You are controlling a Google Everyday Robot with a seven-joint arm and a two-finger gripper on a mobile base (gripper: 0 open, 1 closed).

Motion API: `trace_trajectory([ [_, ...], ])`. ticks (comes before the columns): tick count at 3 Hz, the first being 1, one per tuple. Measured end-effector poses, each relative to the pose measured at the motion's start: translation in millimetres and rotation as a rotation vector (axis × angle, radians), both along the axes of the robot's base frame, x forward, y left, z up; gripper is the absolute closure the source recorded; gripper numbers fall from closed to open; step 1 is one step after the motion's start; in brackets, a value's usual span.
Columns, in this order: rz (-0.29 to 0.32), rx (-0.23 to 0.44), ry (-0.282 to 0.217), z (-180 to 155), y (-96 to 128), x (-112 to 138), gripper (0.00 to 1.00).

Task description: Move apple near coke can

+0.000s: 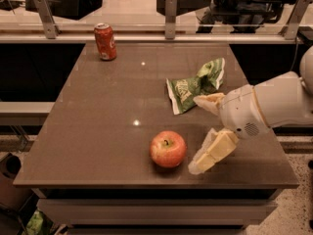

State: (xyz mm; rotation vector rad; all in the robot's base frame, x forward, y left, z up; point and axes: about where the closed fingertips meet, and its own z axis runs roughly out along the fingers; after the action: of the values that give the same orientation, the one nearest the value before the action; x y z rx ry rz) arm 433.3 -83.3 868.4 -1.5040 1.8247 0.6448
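Note:
The red-orange apple sits on the brown table near its front edge, stem dimple up. The red coke can stands upright at the table's far left corner, far from the apple. My gripper comes in from the right, just to the right of the apple and apart from it. Its two cream fingers are spread open: one low beside the apple, the other higher, near the snack bag. It holds nothing.
A crumpled green-and-white snack bag lies at the table's right of centre, behind the gripper. A metal rail with posts runs along the table's far edge. The table drops off at the front and both sides.

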Motion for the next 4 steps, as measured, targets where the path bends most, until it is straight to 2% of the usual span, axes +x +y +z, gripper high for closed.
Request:
trace_trajectory([
  [2, 0.071, 0.126, 0.018, -17, 41, -6, 0.0],
  [4, 0.128, 0.189, 0.04, -25, 65, -23, 0.0],
])
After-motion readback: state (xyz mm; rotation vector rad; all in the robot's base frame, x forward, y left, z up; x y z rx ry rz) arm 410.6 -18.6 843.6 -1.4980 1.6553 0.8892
